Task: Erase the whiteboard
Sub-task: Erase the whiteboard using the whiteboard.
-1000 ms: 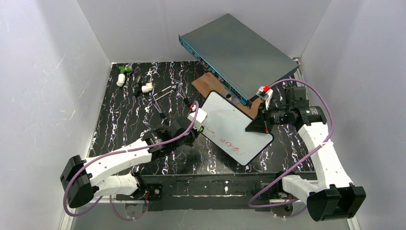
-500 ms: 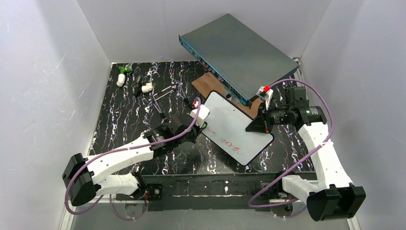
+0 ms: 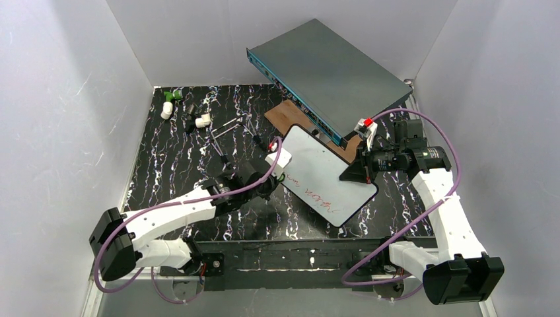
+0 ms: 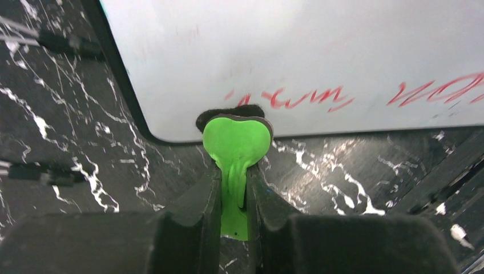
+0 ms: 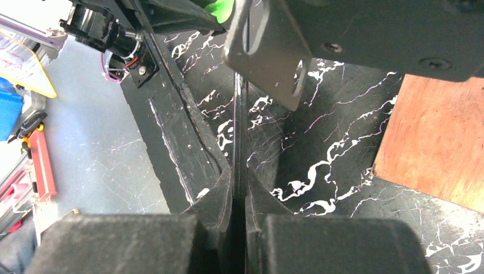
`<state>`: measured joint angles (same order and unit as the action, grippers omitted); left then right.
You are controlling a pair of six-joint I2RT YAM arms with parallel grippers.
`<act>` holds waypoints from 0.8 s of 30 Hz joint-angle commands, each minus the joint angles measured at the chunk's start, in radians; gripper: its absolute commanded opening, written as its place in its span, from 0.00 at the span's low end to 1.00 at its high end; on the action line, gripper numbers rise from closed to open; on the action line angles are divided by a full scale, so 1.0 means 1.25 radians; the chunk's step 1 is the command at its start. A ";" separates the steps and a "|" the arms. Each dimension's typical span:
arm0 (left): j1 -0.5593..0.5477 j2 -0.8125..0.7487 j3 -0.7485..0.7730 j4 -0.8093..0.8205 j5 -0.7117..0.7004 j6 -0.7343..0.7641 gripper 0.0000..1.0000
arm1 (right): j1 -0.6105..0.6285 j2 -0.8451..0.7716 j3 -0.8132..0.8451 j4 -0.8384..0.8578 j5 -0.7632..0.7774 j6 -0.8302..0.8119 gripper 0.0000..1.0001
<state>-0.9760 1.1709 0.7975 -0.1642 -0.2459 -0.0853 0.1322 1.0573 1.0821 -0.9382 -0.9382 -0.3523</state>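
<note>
The whiteboard lies tilted over the black marbled table, with red handwriting along its near edge. My left gripper is shut on a green eraser with a dark pad. The pad rests on the board's near-left rim, just below the red writing on the whiteboard. My right gripper is shut on the board's right edge. In the right wrist view the board shows edge-on between that gripper's closed fingers.
A grey-teal metal box leans at the back. A brown wooden plank lies under it and the board's far corner. Small white and green parts lie at the far left, and thin metal rods with black ends lie just left of the board. Walls close in on three sides.
My left gripper with the eraser moved a little up the board's left edge, then back toward me. The board and my right arm have not moved.
</note>
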 commanded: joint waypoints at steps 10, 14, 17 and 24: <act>0.006 0.060 0.103 -0.015 -0.035 0.059 0.00 | 0.000 -0.022 0.006 0.014 -0.117 0.000 0.01; 0.006 0.056 0.031 -0.001 -0.021 0.024 0.00 | 0.000 -0.022 0.006 0.013 -0.118 -0.002 0.01; 0.006 0.049 -0.003 0.006 -0.013 0.005 0.00 | 0.000 -0.020 0.006 0.012 -0.120 -0.002 0.01; 0.006 0.053 0.063 -0.002 -0.017 0.036 0.00 | 0.000 -0.015 0.009 0.011 -0.123 -0.002 0.01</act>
<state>-0.9760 1.2362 0.8021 -0.1608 -0.2573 -0.0586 0.1246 1.0573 1.0817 -0.9390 -0.9188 -0.3592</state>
